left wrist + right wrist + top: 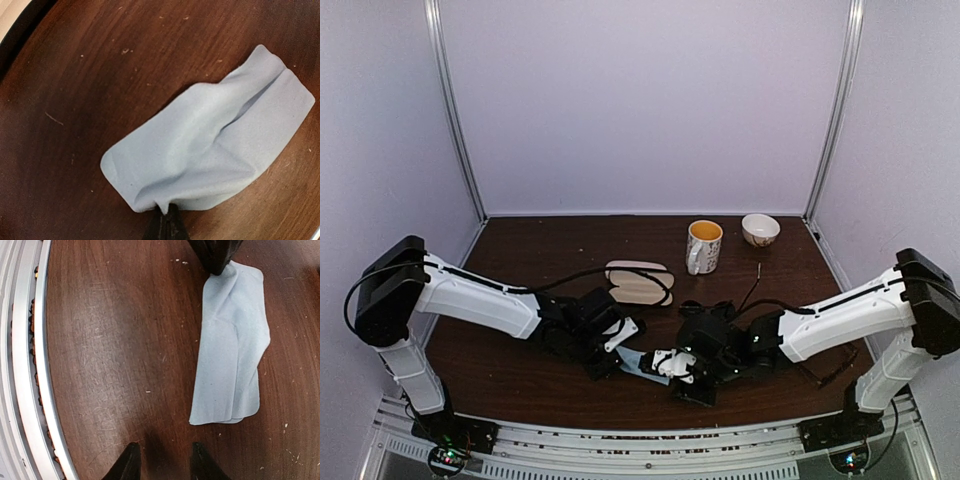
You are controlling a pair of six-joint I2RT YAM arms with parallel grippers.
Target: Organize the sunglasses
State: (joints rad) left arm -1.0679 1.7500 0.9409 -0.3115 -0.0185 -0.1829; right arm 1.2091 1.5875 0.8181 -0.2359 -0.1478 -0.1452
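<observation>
No sunglasses show clearly. In the top view, thin dark lines by the right arm (830, 372) may be a frame; I cannot tell. My left gripper (167, 215) is shut on the near edge of a light-blue cloth (210, 150), which lies crumpled on the brown table. My right gripper (165, 467) is open and empty, low over bare wood just beside the cloth (230, 350). The left gripper's fingers (215, 255) pinch the cloth's near edge there. In the top view both grippers, left (617, 363) and right (662, 372), meet at the cloth (634, 360).
An open pale pink case with a black rim (638, 283) lies behind the left gripper; its edge shows in the left wrist view (10, 25). A mug (704, 246) and a small bowl (760, 229) stand at the back. The table's metal front rail (30, 365) is close.
</observation>
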